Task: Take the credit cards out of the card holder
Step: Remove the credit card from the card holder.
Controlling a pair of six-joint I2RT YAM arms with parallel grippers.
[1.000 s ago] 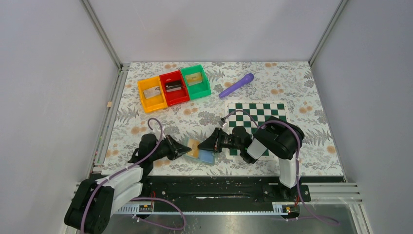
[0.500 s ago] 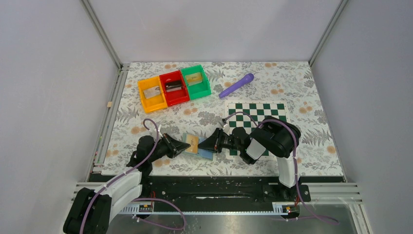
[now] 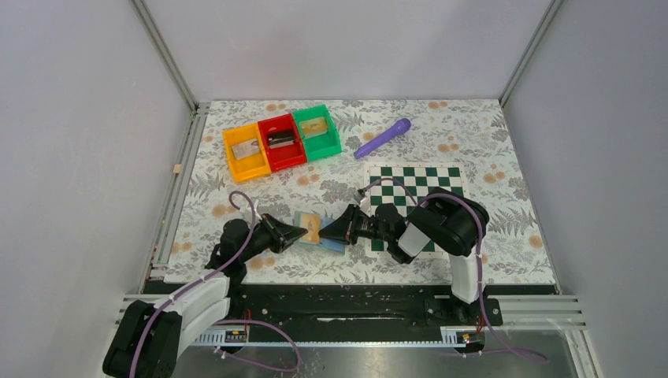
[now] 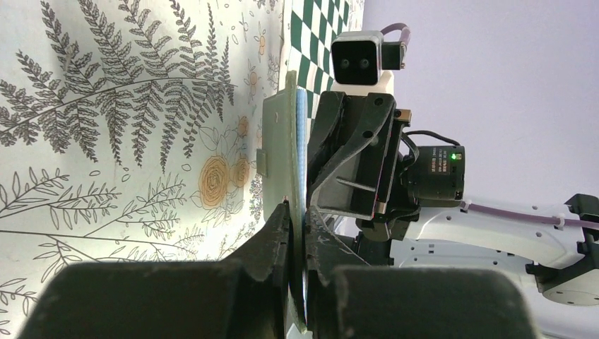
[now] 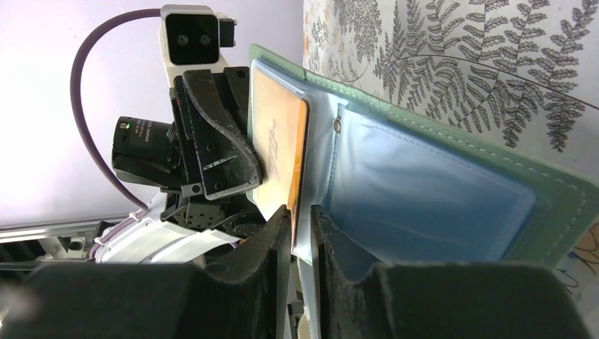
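Observation:
The card holder (image 3: 335,245) is held off the table between my two grippers, spread open with its light-blue panels showing. My left gripper (image 3: 302,231) is shut on its left edge; in the left wrist view the holder (image 4: 289,152) stands edge-on between the jaws of that gripper (image 4: 297,220). My right gripper (image 3: 324,233) is slightly open at the edge of a tan credit card (image 3: 313,230) at the holder's left panel. In the right wrist view the card (image 5: 279,145) sits at the gripper (image 5: 301,215) beside the blue pocket (image 5: 424,191). Other cards are visible in the bins.
Orange (image 3: 246,152), red (image 3: 281,142) and green (image 3: 317,131) bins stand at the back left. A purple cylinder (image 3: 383,137) lies at the back. The green-and-white chessboard (image 3: 419,189) lies right of the grippers, partly under my right arm.
Both grippers and the holder have shifted slightly away from the table's near edge. The holder now sits higher between them, and the card is not yet pinched.

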